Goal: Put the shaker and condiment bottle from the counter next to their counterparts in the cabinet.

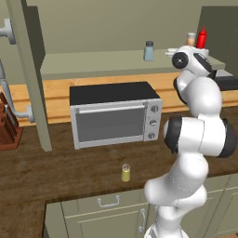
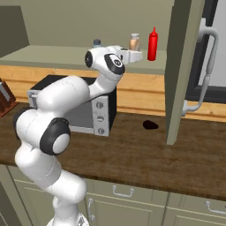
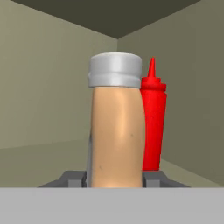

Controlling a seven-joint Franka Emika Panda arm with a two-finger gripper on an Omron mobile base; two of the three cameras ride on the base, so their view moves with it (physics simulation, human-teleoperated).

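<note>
My gripper (image 3: 114,179) is shut on the condiment bottle (image 3: 118,131), a tan bottle with a pale cap, held upright inside the cabinet (image 1: 93,62). The red squeeze bottle (image 3: 154,127) stands just beyond it, to its right. From the base views the condiment bottle (image 2: 134,42) sits close to the left of the red bottle (image 2: 152,44), with the gripper (image 2: 134,55) at the shelf's front edge. The pale blue-grey shaker (image 1: 148,51) stands further left on the shelf. The yellow-olive shaker (image 1: 126,173) stands on the wooden counter in front of the toaster oven.
A silver toaster oven (image 1: 115,114) stands on the counter under the shelf. Open cabinet doors hang at both sides (image 1: 32,74) (image 2: 181,66). A knife block (image 1: 7,125) is at the far left. A small dark object (image 2: 150,125) lies on the counter.
</note>
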